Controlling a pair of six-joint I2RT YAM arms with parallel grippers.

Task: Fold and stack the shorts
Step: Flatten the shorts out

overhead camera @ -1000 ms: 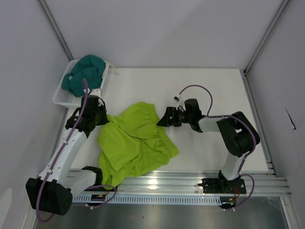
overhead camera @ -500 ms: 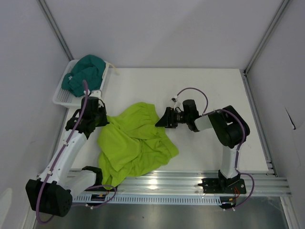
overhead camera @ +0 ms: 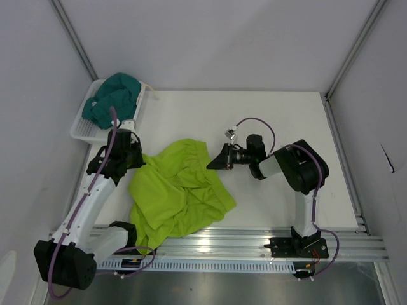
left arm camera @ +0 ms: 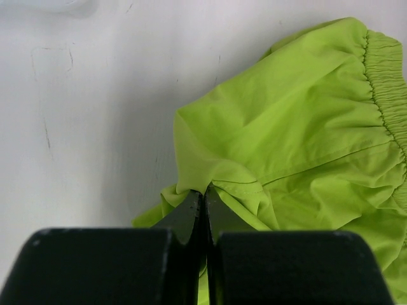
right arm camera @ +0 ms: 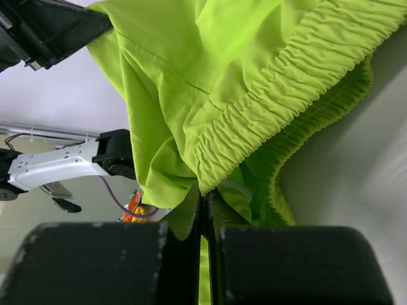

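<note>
Spreading step, likely: lime green shorts (overhead camera: 181, 190) lie crumpled on the tabletop (overhead camera: 273, 114), left claw (left arm camera: 203, 194) pinching a fabric edge, right claw (right arm camera: 205, 198) pinching by the waistband (right arm camera: 280, 82); next move wants both drawn apart to flatten before folding; dark teal shorts (overhead camera: 113, 95) sit in the basket (overhead camera: 79, 131).

The lime green shorts (left arm camera: 299, 140) are cut off by the edges of both wrist views.

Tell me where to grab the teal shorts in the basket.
Pinch the raised fold on top of the teal shorts, coming straight down. They lie bunched in the basket, whose walls likely block a sideways reach. The left gripper and right gripper are both shut on the green shorts.
</note>
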